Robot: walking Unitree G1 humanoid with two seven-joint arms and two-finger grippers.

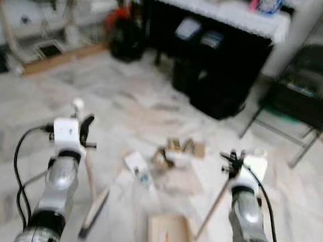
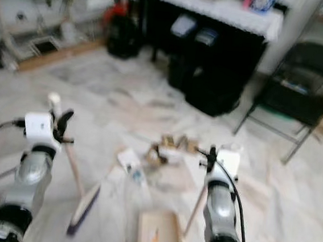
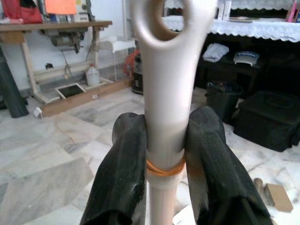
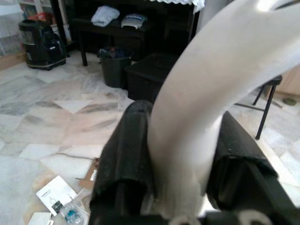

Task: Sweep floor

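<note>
Both arms are raised over the marble floor [image 1: 29, 125]. The left gripper [image 3: 164, 154] is clamped on the top of the broom handle [image 3: 164, 93] — its brush head [image 1: 94, 212] rests on the tiles just left of the dustpan [image 1: 167, 236]. The right gripper [image 4: 185, 154] squeezes the dustpan's pale handle [image 4: 206, 93]. Scattered litter [image 1: 169, 156] — paper, cardboard scraps — lies just beyond the dustpan, before the black cabinet [image 1: 224, 64]
</note>
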